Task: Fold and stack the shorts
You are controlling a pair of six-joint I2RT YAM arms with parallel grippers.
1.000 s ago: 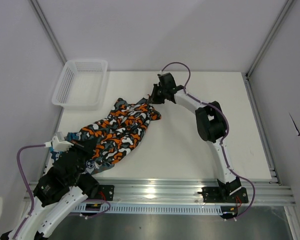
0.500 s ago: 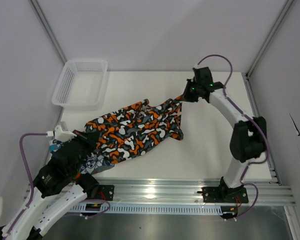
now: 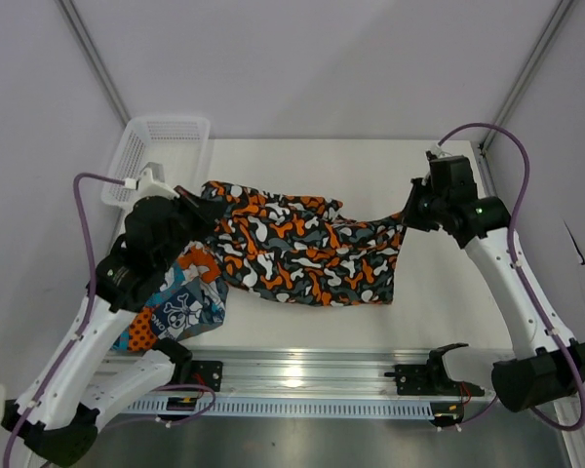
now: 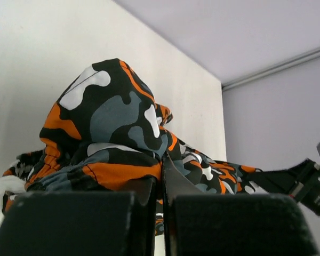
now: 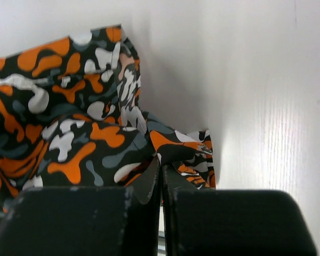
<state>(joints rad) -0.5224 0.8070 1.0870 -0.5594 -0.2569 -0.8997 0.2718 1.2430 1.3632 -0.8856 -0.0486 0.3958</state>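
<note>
Where the camouflage shorts (image 3: 302, 249) stretch across the middle of the white desk (image 3: 458, 312), each end is caught in a claw. The left claw (image 3: 187, 198) is pressed together on the end toward the far-left corner, and the right claw (image 3: 409, 213) is pressed together on the opposite end, toward the desk's right side. Between the two grips the orange, black, white and grey cloth spreads out wide and wrinkled, its lower edge drooping toward the near side of the desk. In the left wrist view the fingers (image 4: 85, 224) sit tight against each other with a fold of the print nipped between them, and the fabric bunches up into a peak just beyond. The right wrist view shows the same kind of grip: a small fold is trapped between the closed fingers (image 5: 74, 224), and the rest of the cloth lies in loose folds on the desk past them. The skull-print shorts (image 3: 180, 304) lie crumpled at the near-left of the desk, partly hidden under the left arm, and their upper edge meets the camouflage pair; whether one overlaps the other cannot be told. A white mesh basket (image 3: 166, 124) sits at the far-left corner, just behind the left claw.
</note>
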